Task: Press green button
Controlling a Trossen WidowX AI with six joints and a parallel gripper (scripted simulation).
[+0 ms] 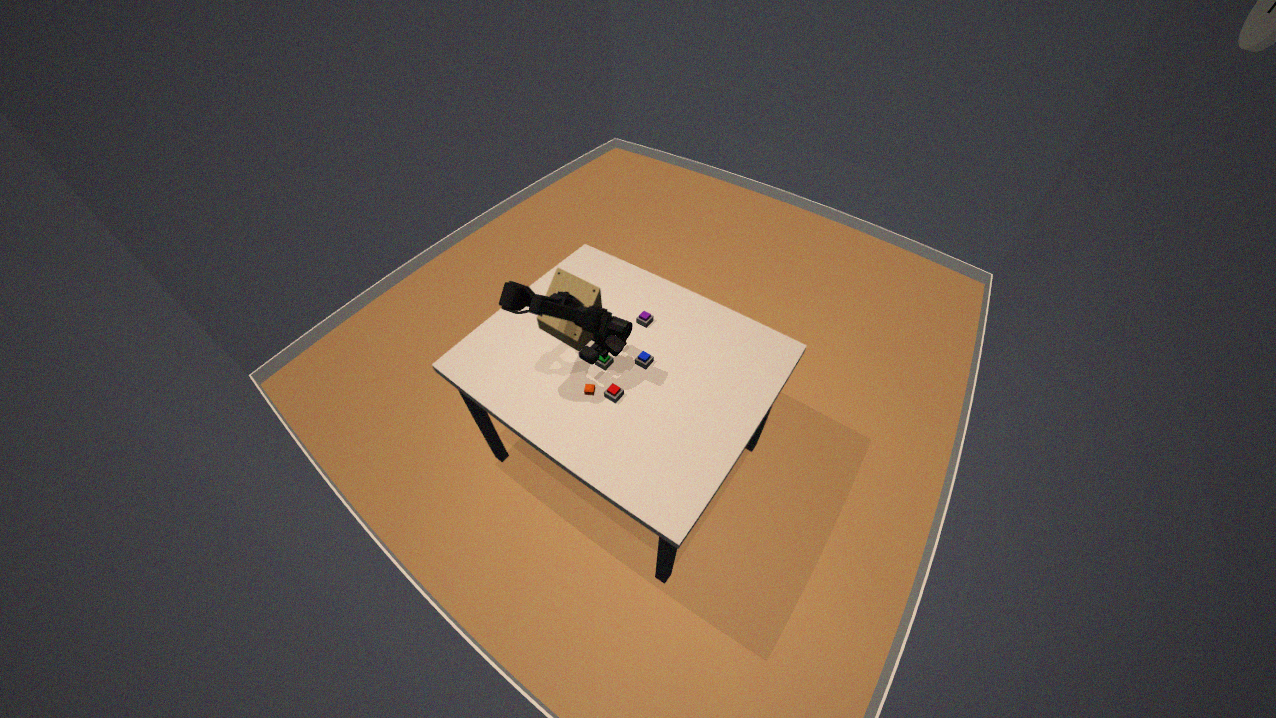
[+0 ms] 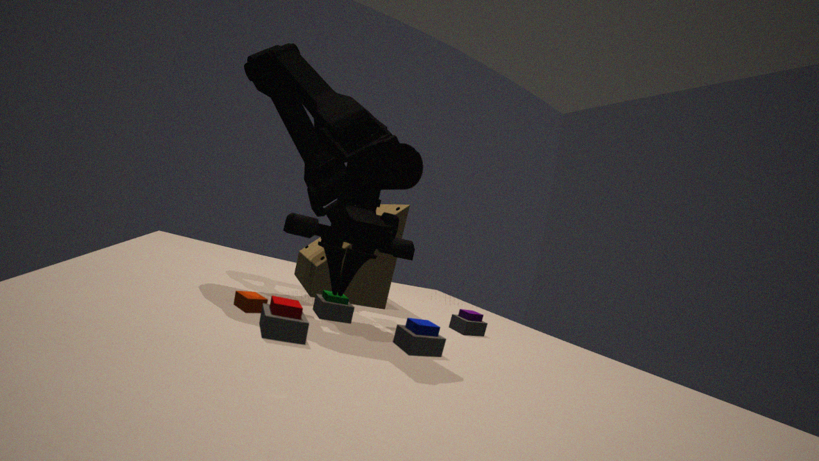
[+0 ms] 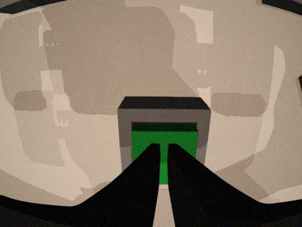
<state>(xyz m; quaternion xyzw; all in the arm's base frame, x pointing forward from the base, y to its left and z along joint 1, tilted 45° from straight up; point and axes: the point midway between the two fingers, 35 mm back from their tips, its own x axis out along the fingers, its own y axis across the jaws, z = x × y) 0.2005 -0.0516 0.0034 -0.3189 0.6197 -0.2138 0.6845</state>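
I've got the gripper (image 3: 164,148) pinched nearly shut on nothing, tips right on the green button (image 3: 164,139), which sits in its grey housing just in front of the arm's base, between the red button (image 2: 285,306) and the blue button (image 2: 422,327). Pressing now, I reckon; next, push to the stop, then lift straight off. Whether it's bottomed out, I can't tell; the fingers hide the contact.

Green button (image 3: 164,141), red button (image 2: 285,306), blue button (image 2: 422,327), purple button (image 2: 470,314) on grey housings; orange block (image 2: 250,300); black gripper (image 3: 164,153).
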